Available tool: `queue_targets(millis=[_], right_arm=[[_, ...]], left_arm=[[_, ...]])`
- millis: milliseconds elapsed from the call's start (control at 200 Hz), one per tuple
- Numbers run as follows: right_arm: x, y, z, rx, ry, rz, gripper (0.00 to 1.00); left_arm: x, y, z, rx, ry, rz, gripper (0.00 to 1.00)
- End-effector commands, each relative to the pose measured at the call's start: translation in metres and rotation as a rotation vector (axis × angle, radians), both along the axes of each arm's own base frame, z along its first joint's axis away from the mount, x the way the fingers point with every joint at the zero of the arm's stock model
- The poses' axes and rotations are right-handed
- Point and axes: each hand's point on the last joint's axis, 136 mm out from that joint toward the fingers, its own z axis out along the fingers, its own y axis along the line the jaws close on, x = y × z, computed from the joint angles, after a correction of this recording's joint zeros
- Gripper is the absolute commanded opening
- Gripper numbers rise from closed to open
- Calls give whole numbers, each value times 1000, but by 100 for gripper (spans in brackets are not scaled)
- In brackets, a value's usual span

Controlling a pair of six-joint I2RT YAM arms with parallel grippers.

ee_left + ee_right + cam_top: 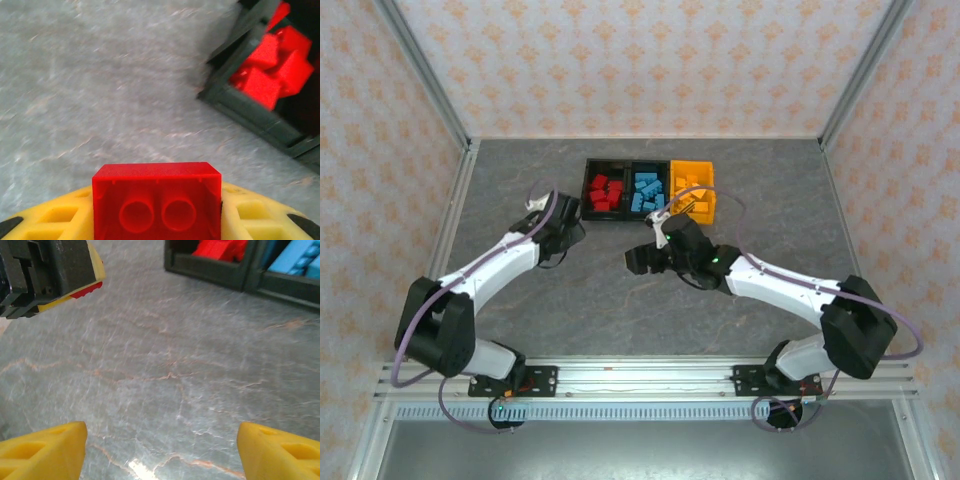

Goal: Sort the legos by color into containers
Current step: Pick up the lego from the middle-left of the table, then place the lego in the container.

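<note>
Pinching a red lego (156,202), the left gripper (563,222) is maybe just beside the black bin (604,212) of reds; the right gripper (160,452) has its fingers (45,450) spread wide.

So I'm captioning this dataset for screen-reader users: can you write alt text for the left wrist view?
A red lego brick, underside toward the camera, is clamped in the left gripper between yellow fingers. Beyond it lies grey marbled table, and at upper right the corner of a black bin holding more red bricks.

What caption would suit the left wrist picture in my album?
Left pincer holds a red brick, the black bin of red bricks just ahead on the grey table.
</note>
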Motion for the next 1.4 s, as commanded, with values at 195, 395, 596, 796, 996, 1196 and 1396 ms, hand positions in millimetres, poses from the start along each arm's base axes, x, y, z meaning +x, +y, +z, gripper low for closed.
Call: queue_targets(millis=[195,395,596,796,996,1196,1396], right_arm=[[35,-50,11,32,-1,-259,78],[48,-75,11,33,9,-364,78],[47,-83,12,24,7,-392,78],[45,-89,8,10,14,-409,78],[45,-90,6,7,19,-414,78],[47,-92,7,2,14,-423,79],[58,-99,23,-13,-25,-465,83]], left_arm=[[68,-42,24,41,5,-137,47],[120,-64,16,69,45,-183,48],[165,-73,-4,81,95,-195,48],[186,-73,-17,100,115,-192,49],[189,-72,-22,99,119,-190,58],[187,-75,7,76,60,-197,72],[170,-80,59,70,-56,-250,74]])
